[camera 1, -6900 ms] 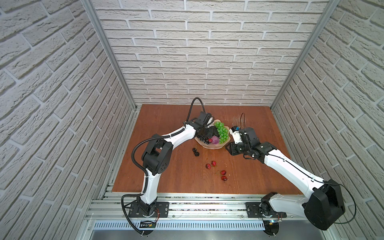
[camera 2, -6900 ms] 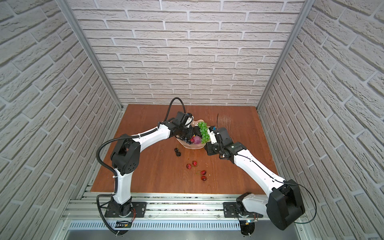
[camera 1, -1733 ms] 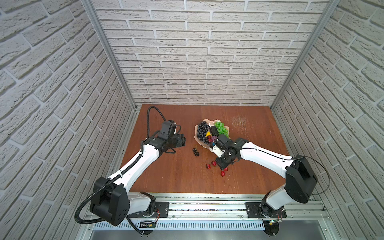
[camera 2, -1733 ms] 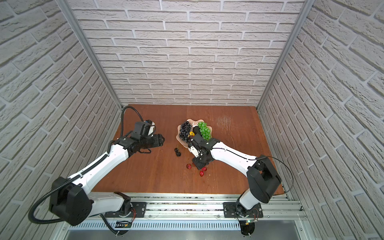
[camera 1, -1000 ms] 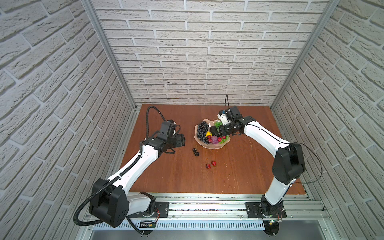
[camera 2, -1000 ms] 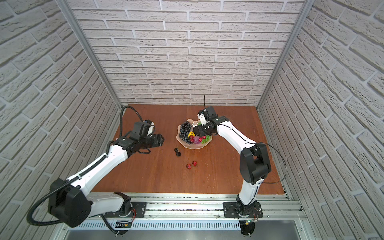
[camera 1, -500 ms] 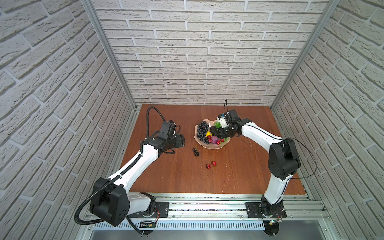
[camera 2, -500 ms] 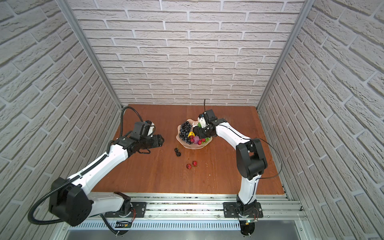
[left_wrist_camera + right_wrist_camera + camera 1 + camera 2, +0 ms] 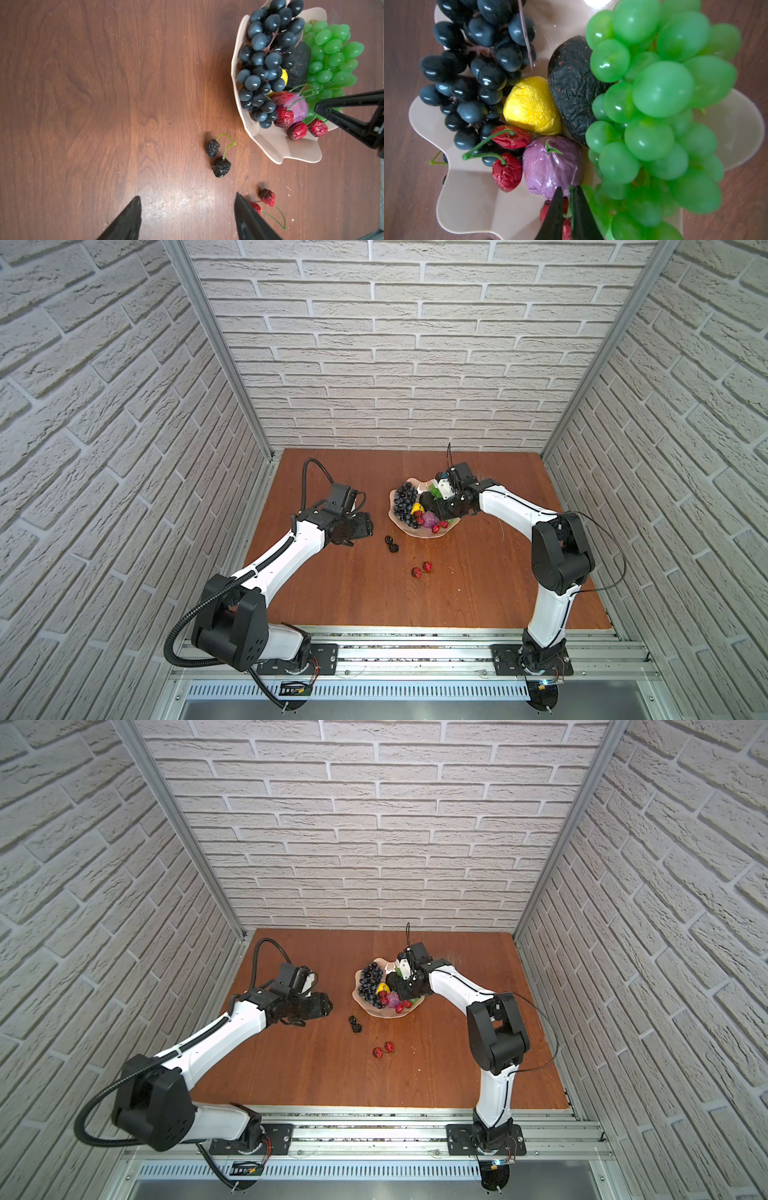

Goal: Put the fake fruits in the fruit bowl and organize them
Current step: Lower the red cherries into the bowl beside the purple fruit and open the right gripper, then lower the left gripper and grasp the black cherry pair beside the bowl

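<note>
Room: white brick walls stand around a brown wooden counter [image 9: 353, 593].
Loose red cherries [image 9: 422, 569]: this pair lies nearest the front of the counter, between the two arms and well apart from the bowl. Its stems trail away from the bowl.
Black cherries [image 9: 218, 155]: this pair lies on the counter between the left fingers and the bowl, near the bowl's edge. The stems meet in a tip that points at the bowl.
Left fingers [image 9: 365, 526]: wide apart and empty, over the counter. The black cherries lie straight ahead of the gap.
Nearer arm: the left one, I think, so the black pair looks like its next pick.
Fruit bowl [image 9: 291, 152]: pink and wavy, just past the black cherries.
Inside the bowl: bowl red cherries [image 9: 507, 174] and purple fruit [image 9: 550, 166] on the near side, then lemon [image 9: 531, 108], avocado [image 9: 571, 87] and dark grapes [image 9: 491, 76], with green grapes [image 9: 662, 89] farthest.
Right fingers [image 9: 559, 204]: down in the bowl beside the purple fruit, almost together with a thin gap. A green stem shows in that gap, with more red cherries under it. I cannot tell if it is pinched or let go.
</note>
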Robot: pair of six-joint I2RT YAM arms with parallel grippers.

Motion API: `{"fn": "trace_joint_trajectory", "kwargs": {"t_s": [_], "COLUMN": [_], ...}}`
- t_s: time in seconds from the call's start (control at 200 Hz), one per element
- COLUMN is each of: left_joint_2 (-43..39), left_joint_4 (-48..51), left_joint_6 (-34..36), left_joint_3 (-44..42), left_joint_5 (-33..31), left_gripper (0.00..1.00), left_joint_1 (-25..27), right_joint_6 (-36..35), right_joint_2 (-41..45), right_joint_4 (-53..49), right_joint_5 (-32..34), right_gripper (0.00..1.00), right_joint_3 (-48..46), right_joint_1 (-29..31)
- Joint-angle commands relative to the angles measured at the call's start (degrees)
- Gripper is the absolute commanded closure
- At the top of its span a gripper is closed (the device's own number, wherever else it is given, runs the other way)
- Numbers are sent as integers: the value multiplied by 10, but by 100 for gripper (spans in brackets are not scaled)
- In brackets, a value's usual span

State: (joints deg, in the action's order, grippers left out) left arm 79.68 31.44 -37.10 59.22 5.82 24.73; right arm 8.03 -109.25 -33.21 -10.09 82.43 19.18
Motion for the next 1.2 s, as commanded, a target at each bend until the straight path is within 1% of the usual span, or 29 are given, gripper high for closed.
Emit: {"fn": "trace_joint_trajectory", "kwargs": {"t_s": [0.0, 0.15, 0.21, 0.235, 0.265, 0.35, 0.46, 0.545, 0.645, 0.72, 0.825, 0.9, 1.05, 1.195], "left_joint_2": [-3, -2, 3, 6, 10, 21, 39, 62, 99, 122, 152, 177, 209, 241], "left_joint_4": [18, 24, 33, 40, 52, 75, 77, 66, 71, 53, 25, 16, 24, 30], "left_joint_6": [7, 5, 10, 13, 17, 27, 21, 0, -22, -29, -32, -24, -7, 0], "left_joint_3": [20, 20, 25, 29, 36, 50, 56, 62, 81, 87, 95, 104, 129, 156], "left_joint_5": [1, -3, -2, -1, -4, -16, -20, -28, -74, -83, -82, -78, -103, -102], "left_gripper": [30, 30, 30, 30, 30, 30, 30, 30, 30, 30, 31, 36, 36, 36], "left_joint_1": [14, 25, 29, 30, 33, 44, 69, 94, 126, 140, 146, 146, 144, 135], "right_joint_6": [-6, -14, -15, -14, -13, -13, -1, 14, 29, 33, 26, 22, 25, 26], "right_joint_2": [30, 61, 79, 87, 99, 127, 161, 192, 220, 230, 227, 220, 221, 229], "right_joint_4": [0, -19, -23, -22, -20, -14, 4, 28, 55, 68, 71, 68, 80, 95], "right_joint_5": [11, 21, 36, 44, 49, 51, 50, 48, 36, 32, 28, 26, 22, 25], "right_gripper": [75, 70, 68, 67, 61, 57, 57, 56, 56, 56, 56, 57, 58, 58], "right_joint_3": [17, 29, 28, 24, 19, 5, -28, -62, -103, -125, -136, -134, -139, -157], "right_joint_1": [-1, 0, 0, 0, 0, 1, 3, 7, 10, 13, 12, 12, 13, 13]}}
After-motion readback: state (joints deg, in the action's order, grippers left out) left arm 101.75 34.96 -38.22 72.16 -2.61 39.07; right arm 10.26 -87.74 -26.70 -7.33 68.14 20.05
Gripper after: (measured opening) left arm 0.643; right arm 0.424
